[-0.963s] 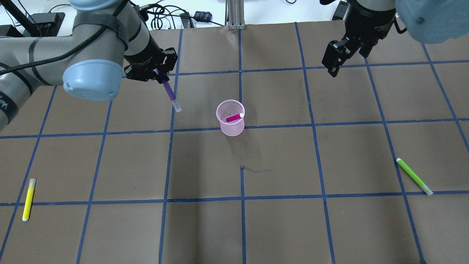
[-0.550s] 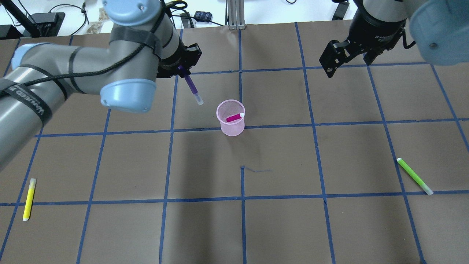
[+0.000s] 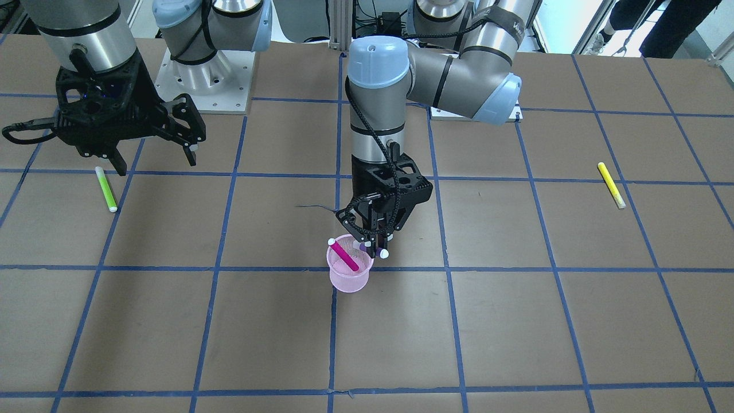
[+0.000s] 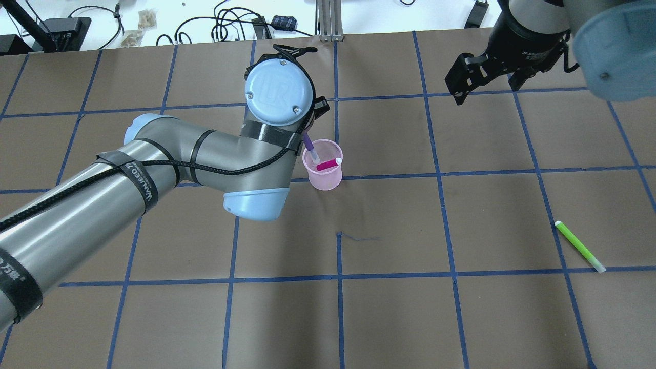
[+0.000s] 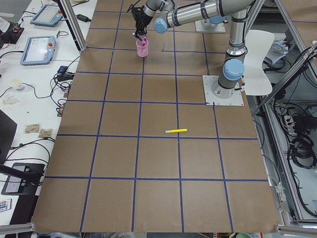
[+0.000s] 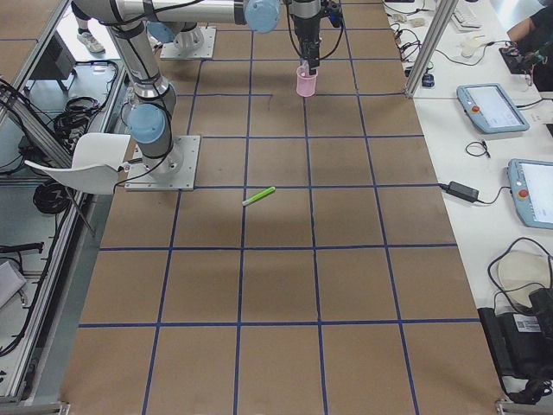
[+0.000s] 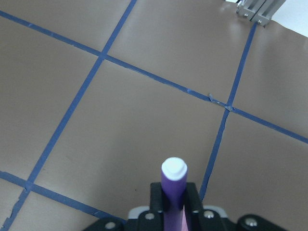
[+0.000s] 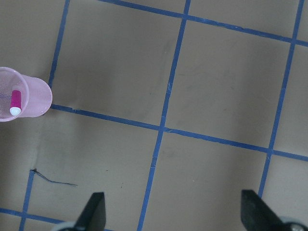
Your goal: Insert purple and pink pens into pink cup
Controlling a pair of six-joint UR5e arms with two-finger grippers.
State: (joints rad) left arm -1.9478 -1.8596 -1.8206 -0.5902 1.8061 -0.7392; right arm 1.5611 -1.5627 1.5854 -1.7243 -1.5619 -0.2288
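Above pink cup [image 4: 326, 180], blue "UR" cap [image 4: 279, 92].

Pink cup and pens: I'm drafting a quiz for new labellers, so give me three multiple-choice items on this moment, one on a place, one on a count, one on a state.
1. Where is the pink pen?
A) inside the pink cup
B) lying beside the cup
C) in a gripper

2. How many pens lie on the table outside the cup?
A) one
B) two
C) four

3. What is the left gripper doing?
A) open and empty
B) shut on the purple pen
C) shut on the cup's rim

Answers:
1 A, it leans inside the cup with its white end at the rim.
2 B, only the yellow pen and the green pen lie on the table.
3 B, the left wrist view shows the purple pen clamped in it.
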